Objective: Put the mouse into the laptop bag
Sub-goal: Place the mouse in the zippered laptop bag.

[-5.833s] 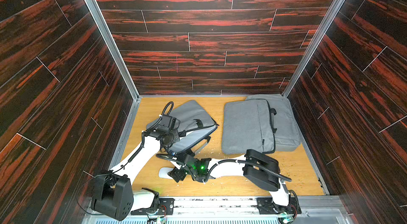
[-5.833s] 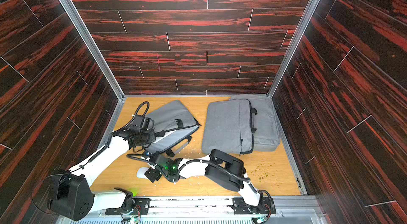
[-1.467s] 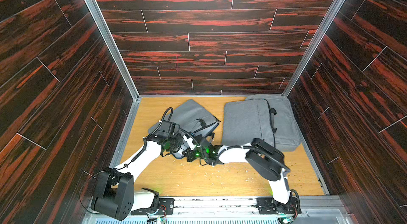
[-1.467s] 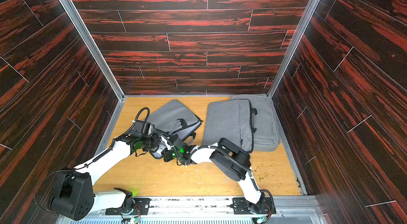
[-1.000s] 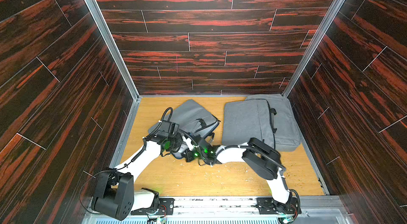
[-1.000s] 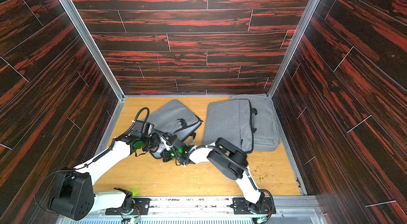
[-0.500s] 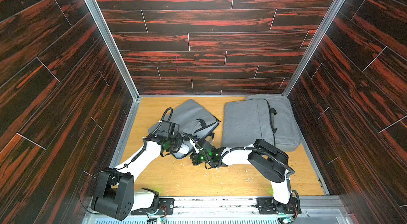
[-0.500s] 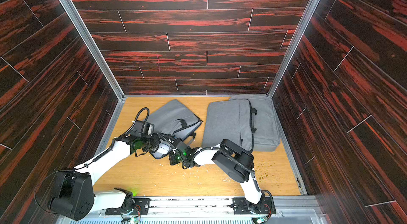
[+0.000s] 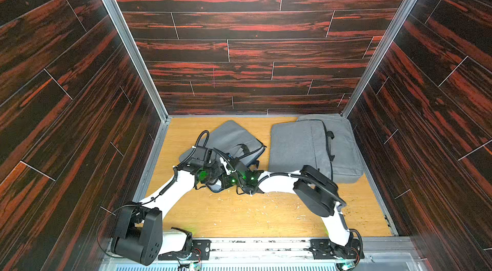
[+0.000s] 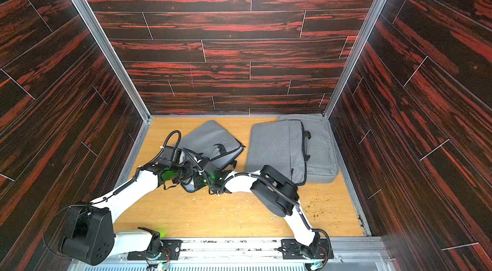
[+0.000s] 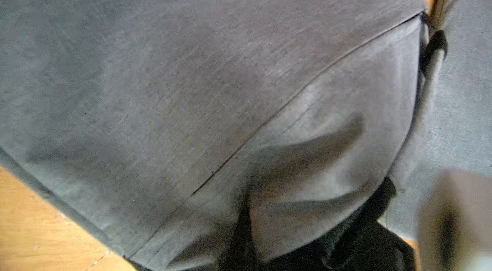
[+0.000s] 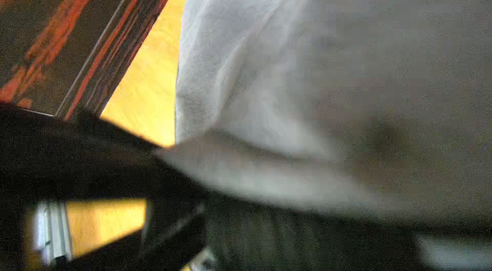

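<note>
The grey laptop bag (image 9: 231,136) (image 10: 210,136) lies at the back left of the wooden table, and its near corner is raised. My left gripper (image 9: 215,176) (image 10: 186,173) is at that corner. In the left wrist view the left gripper (image 11: 245,229) is shut on a pinched fold of the bag's fabric (image 11: 186,70). My right gripper (image 9: 223,182) (image 10: 195,183) is shut and meets it from the right at the same corner, its tips hidden by the bag. The right wrist view shows blurred grey fabric (image 12: 346,70), with the wall, the table and dark gripper parts at the left. The mouse is hidden.
Two more grey bags lie at the back right, one (image 9: 295,147) partly on the other (image 9: 343,147). Small crumbs (image 9: 266,203) are scattered over the front of the table (image 9: 239,219). Dark wood-pattern walls close in three sides.
Several seconds ago the white mouse lay on the table at the front left beside my right gripper; it is gone from there. Over the last second both grippers stay at the bag's corner and the right elbow shifts slightly.
</note>
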`<state>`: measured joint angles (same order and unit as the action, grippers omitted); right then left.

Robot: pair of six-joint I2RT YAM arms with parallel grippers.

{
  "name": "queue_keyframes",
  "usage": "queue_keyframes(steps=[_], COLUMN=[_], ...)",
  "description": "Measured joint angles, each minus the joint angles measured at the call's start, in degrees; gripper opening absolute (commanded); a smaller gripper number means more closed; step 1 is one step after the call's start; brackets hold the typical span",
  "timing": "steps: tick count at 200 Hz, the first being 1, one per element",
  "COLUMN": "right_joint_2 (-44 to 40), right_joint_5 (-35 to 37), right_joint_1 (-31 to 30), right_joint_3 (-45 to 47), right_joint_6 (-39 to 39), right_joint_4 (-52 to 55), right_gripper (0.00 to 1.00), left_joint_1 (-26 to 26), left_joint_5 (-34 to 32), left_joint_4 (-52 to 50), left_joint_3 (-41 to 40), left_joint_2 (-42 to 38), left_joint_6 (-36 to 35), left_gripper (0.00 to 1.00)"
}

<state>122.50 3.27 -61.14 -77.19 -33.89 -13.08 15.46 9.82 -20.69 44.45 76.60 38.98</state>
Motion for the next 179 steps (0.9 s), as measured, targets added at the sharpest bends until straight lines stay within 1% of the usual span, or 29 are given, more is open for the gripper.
queue_keyframes(steps=[23, 50, 72, 92, 134, 179], right_joint_2=[-0.1, -3.3, -6.8, -8.1, -7.9, -4.3], right_joint_5=[-0.3, 0.4, 1.7, 3.0, 3.9, 3.0], right_joint_1=[0.0, 0.0, 0.0, 0.1, 0.5, 0.9], right_joint_3=[1.0, 6.6, 11.8, 13.5, 12.2, 3.6], right_joint_6=[-0.2, -0.2, -0.1, 0.0, 0.0, 0.0], right_joint_4=[-1.0, -2.8, -1.3, 0.6, 2.4, 2.0], right_gripper=[0.00, 0.00, 0.00, 0.00, 0.00, 0.00], left_joint_1=[0.0, 0.0, 0.0, 0.0, 0.0, 0.0], left_joint_5=[0.1, 0.2, 0.2, 0.2, 0.2, 0.2], left_joint_4=[0.2, 0.2, 0.2, 0.2, 0.2, 0.2], left_joint_3=[-0.1, -0.1, -0.1, -0.1, -0.1, -0.1], left_joint_2=[0.3, 0.3, 0.3, 0.3, 0.3, 0.3], left_joint_6=[0.0, 0.0, 0.0, 0.0, 0.0, -0.1], left_gripper=[0.00, 0.00, 0.00, 0.00, 0.00, 0.00])
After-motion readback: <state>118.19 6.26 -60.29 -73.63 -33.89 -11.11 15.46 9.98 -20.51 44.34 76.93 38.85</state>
